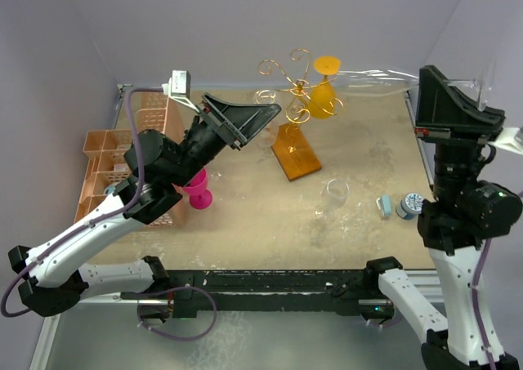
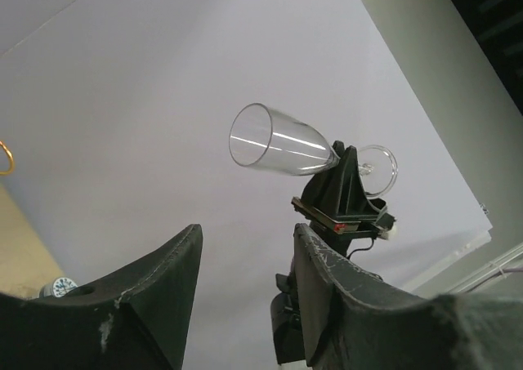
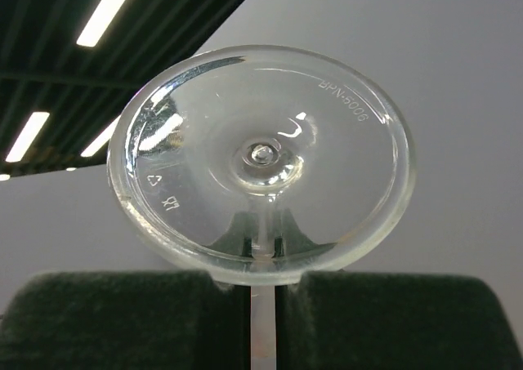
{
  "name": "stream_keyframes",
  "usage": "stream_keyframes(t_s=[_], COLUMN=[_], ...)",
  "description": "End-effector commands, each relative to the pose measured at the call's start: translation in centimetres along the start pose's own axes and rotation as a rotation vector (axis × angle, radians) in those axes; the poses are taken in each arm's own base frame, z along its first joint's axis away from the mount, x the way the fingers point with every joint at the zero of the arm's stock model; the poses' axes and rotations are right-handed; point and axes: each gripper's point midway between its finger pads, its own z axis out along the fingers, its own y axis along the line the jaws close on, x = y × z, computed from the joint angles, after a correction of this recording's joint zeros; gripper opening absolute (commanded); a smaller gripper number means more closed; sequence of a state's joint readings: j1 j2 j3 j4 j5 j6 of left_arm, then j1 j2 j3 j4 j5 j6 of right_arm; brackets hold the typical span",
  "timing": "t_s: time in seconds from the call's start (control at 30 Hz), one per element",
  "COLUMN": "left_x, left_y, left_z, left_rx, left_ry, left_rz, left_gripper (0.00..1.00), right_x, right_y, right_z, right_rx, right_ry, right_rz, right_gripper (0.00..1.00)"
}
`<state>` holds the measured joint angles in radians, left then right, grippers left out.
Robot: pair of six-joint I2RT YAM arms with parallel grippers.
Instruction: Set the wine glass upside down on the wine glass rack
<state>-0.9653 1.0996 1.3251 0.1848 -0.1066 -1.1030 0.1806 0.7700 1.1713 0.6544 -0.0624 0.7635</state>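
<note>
L gripper (image 2: 247,233) raised, jaws spread, nothing betw them. Back of table: wine glass rack (image 1: 296,153). Right of it, in the air, the wine glass (image 2: 276,145) lies approx level, mouth pointing left twd rack, foot right; R gripper (image 3: 263,287) pinches its stem betw bowl & foot.

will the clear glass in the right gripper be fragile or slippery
Probably light, not brittle: the clear glass has a moulded recycling mark, suggesting plastic. Pinched only by its thin stem in the right gripper, it may swivel.
</note>
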Motion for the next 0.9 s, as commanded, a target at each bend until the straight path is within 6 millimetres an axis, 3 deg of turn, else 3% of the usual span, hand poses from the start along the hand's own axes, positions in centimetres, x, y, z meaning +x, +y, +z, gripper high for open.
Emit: stream_keyframes(t_s=[0.0, 0.27, 0.53, 0.67, 0.77, 0.87], left_x=[1.0, 2.9, 4.2, 4.8, 6.4, 7.9], left_y=[0.2, -0.5, -2.4, -3.7, -5.0, -4.6], left_z=[-0.7, 1.6, 4.6, 6.4, 8.3, 10.1], left_rx=[-0.002, 0.051, 0.118, 0.150, 0.165, 0.143], left_ry=[0.062, 0.134, 0.159, 0.161, 0.192, 0.209], left_rz=[0.061, 0.040, 0.016, 0.000, 0.009, 0.007], left_gripper=[0.46, 0.46, 0.46, 0.47, 0.47, 0.47], right_x=[-2.4, -1.3, -0.2, 1.4, 3.3, 4.1], right_y=[-1.3, -5.0, -9.6, -12.6, -14.8, -15.5], right_z=[-0.8, -1.9, -3.8, -5.9, -7.3, -8.0], right_rx=[0.098, 0.232, 0.425, 0.524, 0.568, 0.562], right_ry=[0.002, 0.128, 0.153, 0.184, 0.232, 0.253], right_rz=[-0.336, -0.552, -0.580, -0.597, -0.630, -0.664], right_gripper=[0.00, 0.00, 0.00, 0.00, 0.00, 0.00])
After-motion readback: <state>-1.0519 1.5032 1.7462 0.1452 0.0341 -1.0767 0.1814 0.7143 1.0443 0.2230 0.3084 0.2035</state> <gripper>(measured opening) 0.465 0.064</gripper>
